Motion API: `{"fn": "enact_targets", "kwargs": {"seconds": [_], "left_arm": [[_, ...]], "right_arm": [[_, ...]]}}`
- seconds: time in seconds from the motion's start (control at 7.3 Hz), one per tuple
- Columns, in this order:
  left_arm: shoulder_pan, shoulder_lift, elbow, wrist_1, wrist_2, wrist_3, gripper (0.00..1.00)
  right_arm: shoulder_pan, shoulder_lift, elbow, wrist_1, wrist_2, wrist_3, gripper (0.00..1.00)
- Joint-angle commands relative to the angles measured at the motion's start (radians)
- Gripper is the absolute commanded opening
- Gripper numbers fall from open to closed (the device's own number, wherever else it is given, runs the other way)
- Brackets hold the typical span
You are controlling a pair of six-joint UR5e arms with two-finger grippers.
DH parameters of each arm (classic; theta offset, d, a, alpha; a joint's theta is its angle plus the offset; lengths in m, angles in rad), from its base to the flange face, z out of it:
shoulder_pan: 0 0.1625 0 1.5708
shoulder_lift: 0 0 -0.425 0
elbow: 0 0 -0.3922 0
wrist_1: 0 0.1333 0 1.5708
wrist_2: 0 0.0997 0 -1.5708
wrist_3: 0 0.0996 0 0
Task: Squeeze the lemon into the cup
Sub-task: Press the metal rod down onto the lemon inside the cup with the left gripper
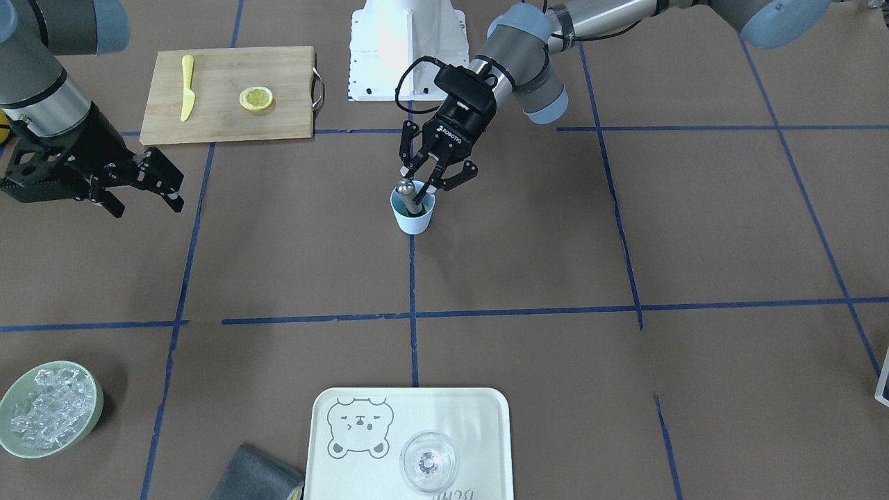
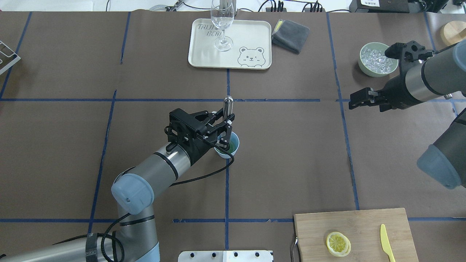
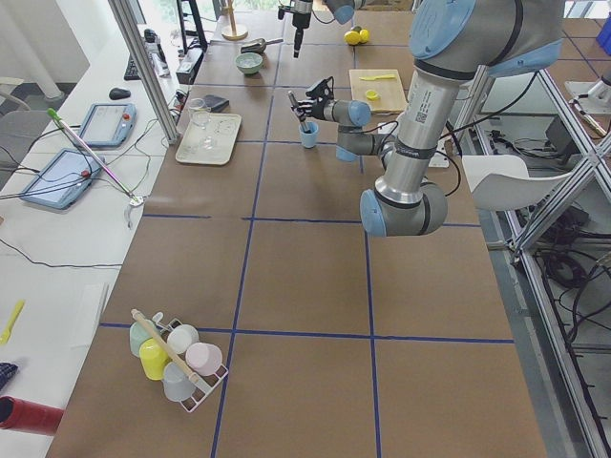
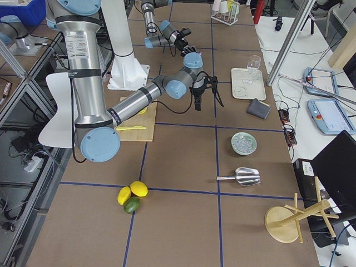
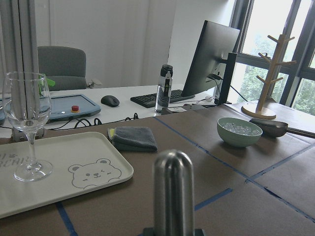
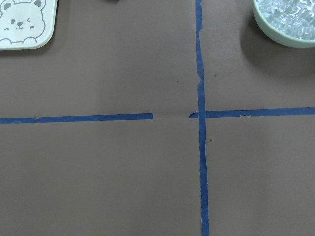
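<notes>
Guessing my left gripper is clamped on the metal muddler slanted into the cup to mash whatever's inside, while my right gripper hangs open well clear and 1 lemon slice sits on the cutting board.

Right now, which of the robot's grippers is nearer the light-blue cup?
Left. The left gripper is just above the cup, gripping a metal rod that dips inside; the right gripper hangs open far off to the side.
</notes>
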Motion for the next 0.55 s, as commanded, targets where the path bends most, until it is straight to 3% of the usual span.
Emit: {"fn": "enact_targets", "kwargs": {"seconds": [0.0, 0.41], "left_arm": [[0.000, 0.000, 0.008, -0.005, 0.001, 0.000, 0.00], [0.005, -0.002, 0.000, -0.005, 0.001, 0.003, 0.00]], "right_arm": [[0.000, 0.002, -0.001, -0.001, 0.000, 0.000, 1.00], [0.000, 0.005, -0.001, -0.001, 0.000, 0.000, 1.00]]}}
